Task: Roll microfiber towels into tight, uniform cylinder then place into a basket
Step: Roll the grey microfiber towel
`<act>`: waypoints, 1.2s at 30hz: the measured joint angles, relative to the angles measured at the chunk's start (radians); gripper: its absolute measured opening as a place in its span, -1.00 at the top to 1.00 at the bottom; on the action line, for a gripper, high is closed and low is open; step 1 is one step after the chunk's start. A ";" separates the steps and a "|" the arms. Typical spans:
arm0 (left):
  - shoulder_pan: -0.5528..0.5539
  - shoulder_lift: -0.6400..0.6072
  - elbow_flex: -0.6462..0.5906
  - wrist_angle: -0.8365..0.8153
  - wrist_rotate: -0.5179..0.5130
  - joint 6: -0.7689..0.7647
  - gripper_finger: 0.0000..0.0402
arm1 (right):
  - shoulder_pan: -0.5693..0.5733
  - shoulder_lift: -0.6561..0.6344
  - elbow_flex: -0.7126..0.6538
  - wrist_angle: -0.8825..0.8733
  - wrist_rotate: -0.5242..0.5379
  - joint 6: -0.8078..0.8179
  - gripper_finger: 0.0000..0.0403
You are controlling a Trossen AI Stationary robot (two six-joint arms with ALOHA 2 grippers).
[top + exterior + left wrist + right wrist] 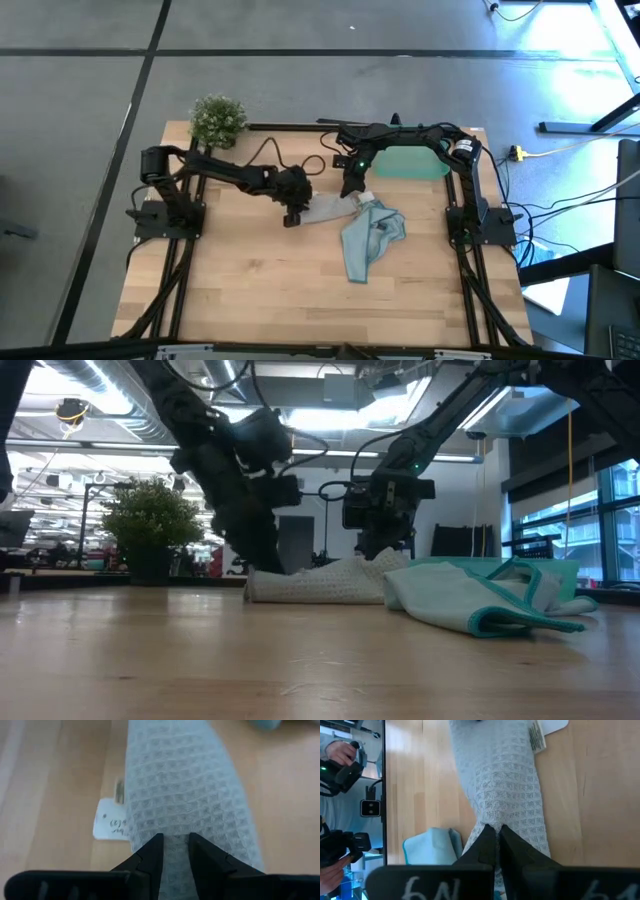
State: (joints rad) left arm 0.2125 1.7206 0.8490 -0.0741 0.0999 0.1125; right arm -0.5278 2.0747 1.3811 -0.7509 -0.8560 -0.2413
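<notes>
On the counter point(250, 270), left end effector point(291, 215) and right end effector point(350, 190) each pinch opposite ends of grey rolled towel point(325, 209); blue towel point(370, 240) lies crumpled beside, basket point(412, 162) behind.

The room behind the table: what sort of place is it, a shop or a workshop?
Probably a robotics lab or workshop. Exposed ceiling ducts run overhead, cables trail across the bare floor, and a person's hand holds a control device beside the wooden table.

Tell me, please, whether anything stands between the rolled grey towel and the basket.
Nothing visible does. The grey towel lies held at its ends by the left gripper and right gripper; the basket sits just behind, with only the right arm above that stretch.
</notes>
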 joint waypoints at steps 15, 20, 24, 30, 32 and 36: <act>0.016 0.040 0.003 0.005 -0.029 -0.007 0.56 | 0.000 0.000 0.000 0.013 0.043 0.062 0.73; 0.017 0.040 0.003 -0.005 -0.025 -0.025 0.56 | 0.001 0.000 0.001 0.029 0.175 0.097 0.53; 0.017 0.040 0.003 -0.028 -0.025 -0.032 0.56 | -0.002 0.001 0.044 -0.021 0.312 0.082 0.37; 0.019 0.040 0.003 -0.054 -0.024 -0.033 0.56 | -0.045 0.001 0.155 -0.155 0.412 0.080 0.32; 0.023 0.040 0.003 -0.062 -0.017 -0.033 0.56 | -0.054 0.001 0.193 -0.200 0.413 0.079 0.32; 0.039 0.041 0.002 -0.065 0.007 -0.059 0.56 | -0.048 -0.022 0.254 -0.270 0.418 0.010 0.31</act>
State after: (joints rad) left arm 0.2516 1.7615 0.8513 -0.1391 0.1066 0.0531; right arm -0.5758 2.0522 1.6353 -1.0207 -0.4379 -0.2318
